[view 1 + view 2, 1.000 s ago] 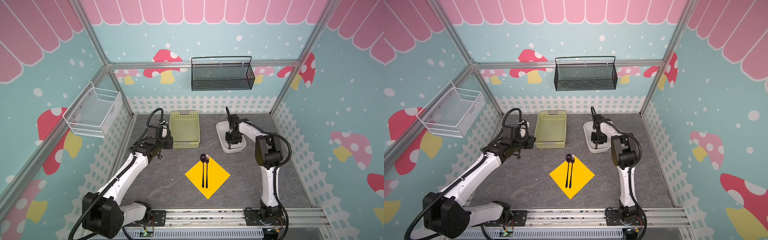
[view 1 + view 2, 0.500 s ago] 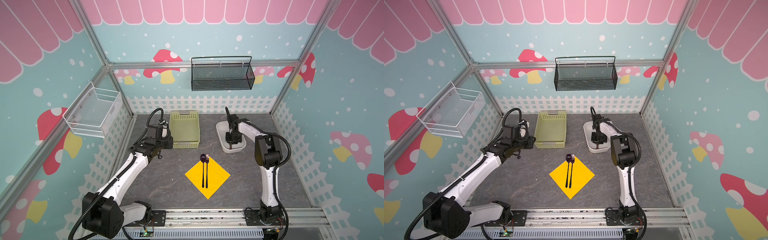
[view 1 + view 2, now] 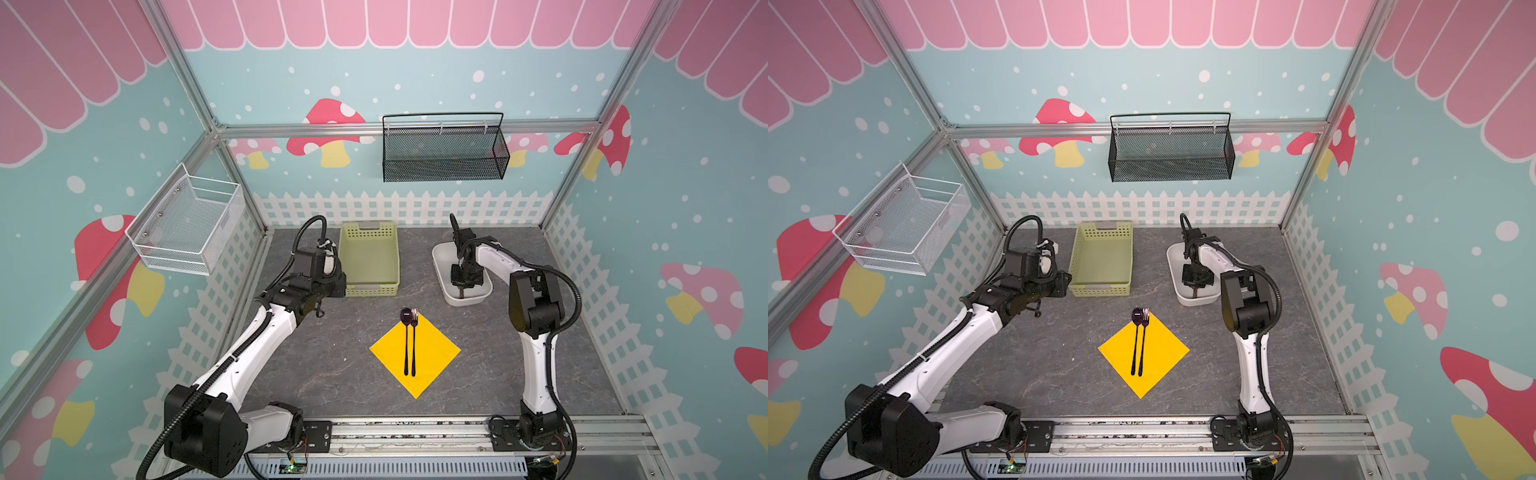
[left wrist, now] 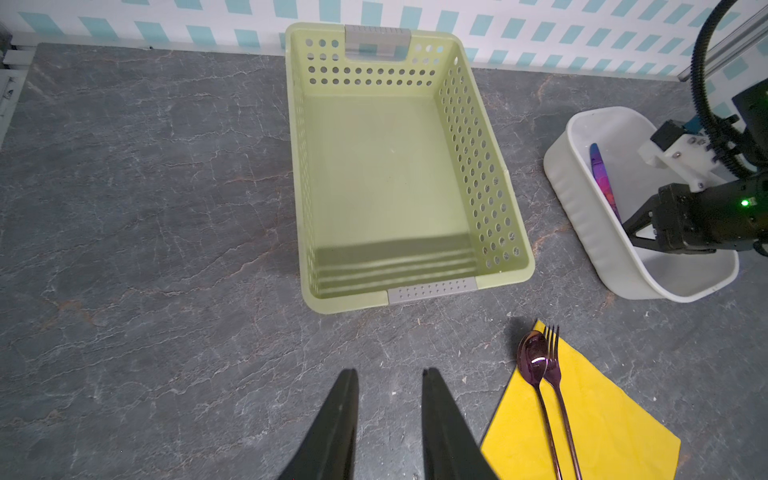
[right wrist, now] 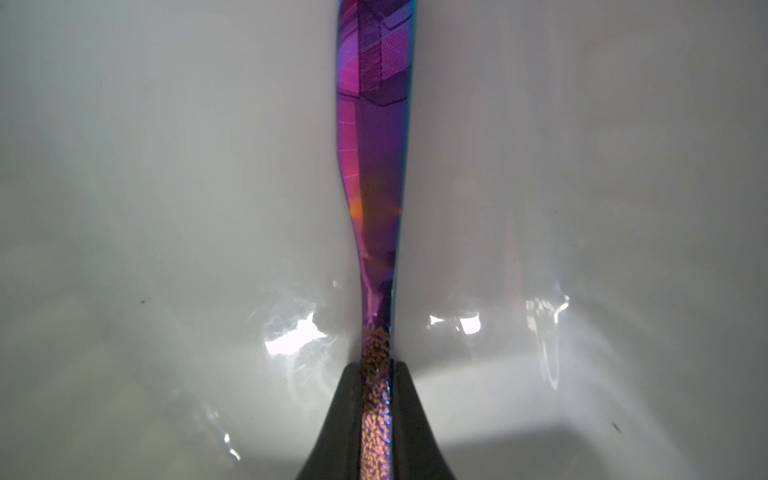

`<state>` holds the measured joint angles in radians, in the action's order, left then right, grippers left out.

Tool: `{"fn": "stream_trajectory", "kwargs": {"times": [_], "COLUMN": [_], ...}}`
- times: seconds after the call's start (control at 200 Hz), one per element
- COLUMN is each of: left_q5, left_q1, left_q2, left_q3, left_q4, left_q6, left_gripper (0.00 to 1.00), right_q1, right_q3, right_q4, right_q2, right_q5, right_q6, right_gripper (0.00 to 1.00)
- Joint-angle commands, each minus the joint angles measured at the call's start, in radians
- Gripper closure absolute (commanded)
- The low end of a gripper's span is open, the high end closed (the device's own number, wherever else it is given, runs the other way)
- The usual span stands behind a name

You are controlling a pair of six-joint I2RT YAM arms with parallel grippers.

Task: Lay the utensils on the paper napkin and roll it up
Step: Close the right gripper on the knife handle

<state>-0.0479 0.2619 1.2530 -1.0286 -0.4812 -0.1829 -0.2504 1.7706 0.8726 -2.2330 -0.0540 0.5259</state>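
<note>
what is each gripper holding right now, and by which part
The right gripper pinches the purple-blue piece by its textured handle, just short of the smooth blade, inside the white tub. The left gripper holds nothing, jaws apart.

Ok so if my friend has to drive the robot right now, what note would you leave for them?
Pincers: the left pincer is open and empty, hovering over the table in front of the green basket. The right pincer is down in the white tub, closed on the handle of the purple-blue knife.
Done: the spoon and fork lie side by side on the yellow napkin, heads at its far corner.
Left: lift the knife out of the tub, lay it beside the other two, then roll the napkin up.
</note>
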Motion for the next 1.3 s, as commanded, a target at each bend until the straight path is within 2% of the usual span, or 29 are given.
{"fn": "stream_trajectory", "kwargs": {"times": [0.0,1.296], "left_q5": [-0.012,-0.009], "left_q1": [-0.007,-0.008], "left_q2": [-0.009,-0.037], "left_q3": [-0.024,-0.018], "left_q4": [-0.003,-0.004], "left_q6": [0.002,0.005], "left_gripper": [0.71,0.71], "right_q1": [0.000,-0.023], "right_q3": [-0.011,0.198], "right_q4": [0.065,0.201], "right_q2": [0.001,0.114], "right_q5": [-0.049,-0.073], "right_q6": [0.006,0.002], "right_gripper": [0.90,0.91]}}
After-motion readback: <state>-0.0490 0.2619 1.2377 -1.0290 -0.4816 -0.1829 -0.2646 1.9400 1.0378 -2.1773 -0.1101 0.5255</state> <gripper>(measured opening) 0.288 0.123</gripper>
